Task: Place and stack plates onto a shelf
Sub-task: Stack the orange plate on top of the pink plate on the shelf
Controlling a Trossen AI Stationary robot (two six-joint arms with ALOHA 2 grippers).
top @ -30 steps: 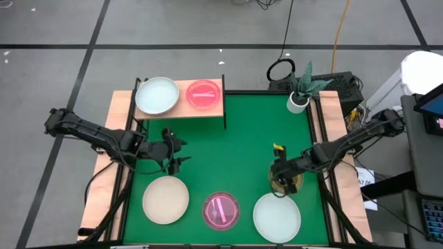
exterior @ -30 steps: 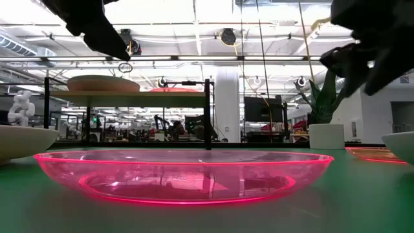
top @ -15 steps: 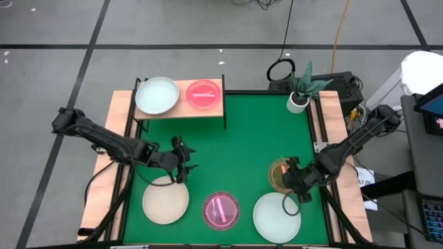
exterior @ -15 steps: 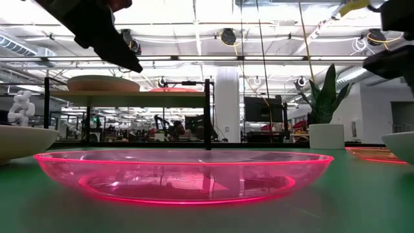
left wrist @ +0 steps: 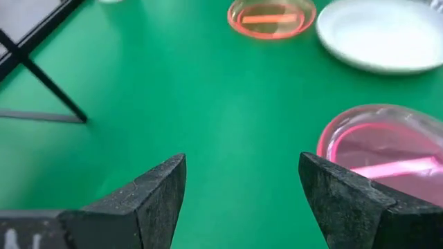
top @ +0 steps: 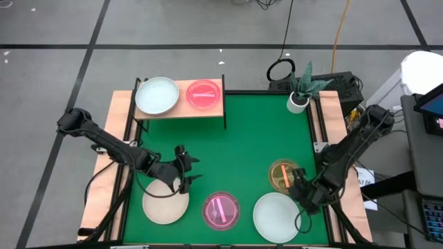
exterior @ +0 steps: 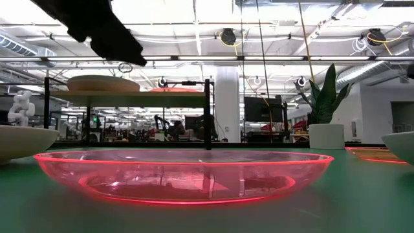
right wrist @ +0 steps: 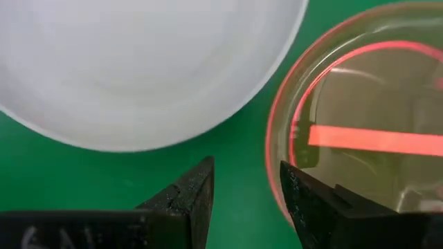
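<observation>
On the shelf (top: 181, 105) rest a mint-white plate (top: 157, 95) and a magenta plate (top: 204, 94). Along the near side of the table lie a cream plate (top: 165, 200), a striped magenta plate (top: 221, 210) and a mint-white plate (top: 277, 216), with a striped amber plate (top: 284, 174) just behind it. My left gripper (top: 187, 173) hangs open over the green top beside the cream plate's far right rim. My right gripper (right wrist: 246, 185) is open over the gap between the mint-white plate (right wrist: 138, 62) and the amber plate (right wrist: 360, 124), close to the amber rim.
A small white plant pot (top: 297, 102) stands at the far right corner. The shelf's black legs (left wrist: 41, 83) stand on the far left part of the green top. Wooden strips (top: 119, 138) run along both table sides. Bare green shows in the middle (top: 242, 138).
My left gripper has moved toward the near edge and a little right, up to the cream plate's far rim. My right gripper has moved off the amber plate toward the near right, ending between it and the mint-white plate. The plates have stayed put.
</observation>
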